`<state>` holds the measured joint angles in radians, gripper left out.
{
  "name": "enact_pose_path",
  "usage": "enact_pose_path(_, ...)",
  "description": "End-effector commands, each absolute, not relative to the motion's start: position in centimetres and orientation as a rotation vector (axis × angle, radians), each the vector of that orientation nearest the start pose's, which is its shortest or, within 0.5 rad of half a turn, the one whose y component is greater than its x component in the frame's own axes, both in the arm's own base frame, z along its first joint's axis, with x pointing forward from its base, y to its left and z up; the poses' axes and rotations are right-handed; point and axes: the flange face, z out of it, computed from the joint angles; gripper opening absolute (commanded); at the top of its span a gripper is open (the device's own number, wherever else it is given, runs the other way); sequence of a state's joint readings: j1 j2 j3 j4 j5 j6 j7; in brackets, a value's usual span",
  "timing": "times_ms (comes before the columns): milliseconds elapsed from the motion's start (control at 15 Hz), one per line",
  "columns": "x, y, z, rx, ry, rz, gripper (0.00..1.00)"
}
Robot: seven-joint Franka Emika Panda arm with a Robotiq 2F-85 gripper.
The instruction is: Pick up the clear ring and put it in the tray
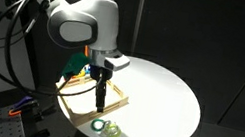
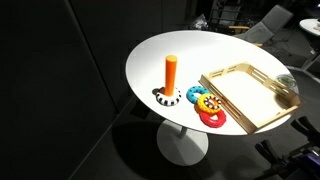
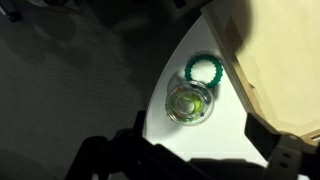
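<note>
**Mia:** Fingers of the gripper are the big dark shapes at the bottom of the wrist view. They are spread wide apart, and they hold nothing.

**Ben:** Where is the clear ring?

**Mia:** It is just ahead of the gripper, about in line with the gap between the two fingers. It lies flat on the white table, close to the table's round edge. It is not in the tray.

**Ben:** What is close to it?

**Mia:** A green ring lies just past it, a bit farther from the gripper. They touch. The tray's wooden side runs right beside both rings, on the right in the wrist view.

**Ben:** And the gripper, seen from outside?

**Mia:** In an exterior view the white arm bends over the table. The gripper points down above the table beside the tray, and both rings sit lower in that view, outside the tray.

**Ben:** Any other toys?

**Mia:** Yes. In an exterior view an orange peg stands up with a striped ring around its foot. A pile of colored rings lies between the peg and the tray. They are all across the tray from the clear ring, well apart from the gripper.
</note>
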<state>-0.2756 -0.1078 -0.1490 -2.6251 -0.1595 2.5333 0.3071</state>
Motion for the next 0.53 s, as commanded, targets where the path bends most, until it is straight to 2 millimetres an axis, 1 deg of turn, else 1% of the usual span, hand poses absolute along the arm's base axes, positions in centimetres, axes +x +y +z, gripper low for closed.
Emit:
enact_pose_path(0, 39.8, -19.7, 27.2, -3.054, 1.024, -0.019, 1.0)
enact_pose_path(267, 40.5, -20.8, 25.0, -3.041, 1.053, -0.017, 1.0)
enact_pose_path(467, 41.4, -21.4, 23.1, -3.042, 1.072, -0.01, 1.0)
